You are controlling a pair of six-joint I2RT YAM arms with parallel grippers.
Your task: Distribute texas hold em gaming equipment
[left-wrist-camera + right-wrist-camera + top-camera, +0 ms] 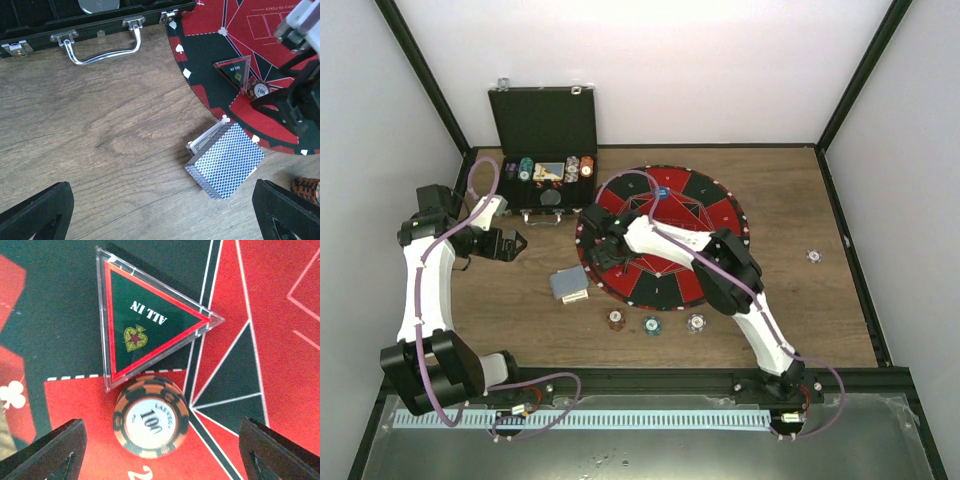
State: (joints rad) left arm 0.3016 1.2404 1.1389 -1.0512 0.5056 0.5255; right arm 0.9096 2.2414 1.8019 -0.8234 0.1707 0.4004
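I saw my right gripper (160, 442) open, with a finger on either side of the brown-red chip (150, 422) and clear of it. The chip lay on the mat (280, 315), at 6 o'clock of the triangular marker (145, 325). My left gripper (160, 202) hung open over the counter (100, 140), with the card deck (225, 160) at the mat's 8 o'clock.

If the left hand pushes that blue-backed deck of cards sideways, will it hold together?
Probably yes. The blue-backed deck of cards lies boxed on the wooden table, a white piece jutting from one end, so a shove would likely slide it whole. Pinched flat, the whole box may lift.
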